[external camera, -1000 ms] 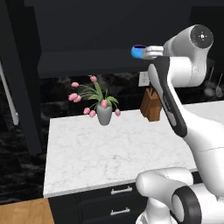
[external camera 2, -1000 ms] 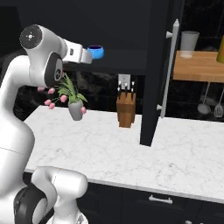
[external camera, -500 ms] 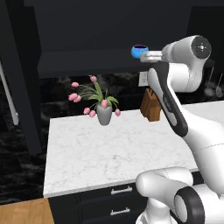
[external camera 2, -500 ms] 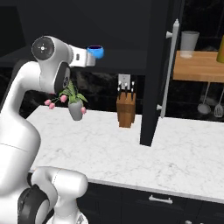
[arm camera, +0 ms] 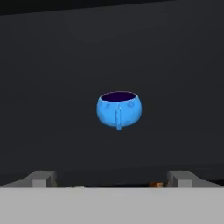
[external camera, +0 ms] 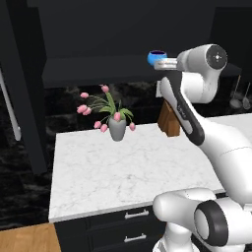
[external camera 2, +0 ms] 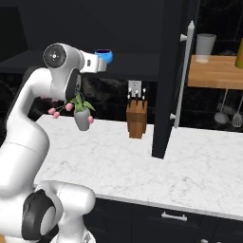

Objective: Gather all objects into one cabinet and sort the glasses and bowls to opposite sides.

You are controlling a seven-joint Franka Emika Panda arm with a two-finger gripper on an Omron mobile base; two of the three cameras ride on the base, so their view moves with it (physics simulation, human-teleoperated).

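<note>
The arm was raised high, its gripper level with the dark shelf above the white marble counter. The small bright blue bowl sat right at the gripper's end in both base views, upright, its dark inside showing at the top. From the hand camera the blue bowl appeared centred ahead against a dark surface, with the 2 fingertips standing wide at the bottom corners and not touching it; the fingers were spread apart and grasping nothing. Whether the bowl rested on the shelf could not be told.

Below, a grey vase of pink tulips stood on the counter, with a wooden knife block further along by the back wall. The black cabinet door with its long white bar handle hung open on the right, and a grey cup stood on a wooden shelf beyond it
</note>
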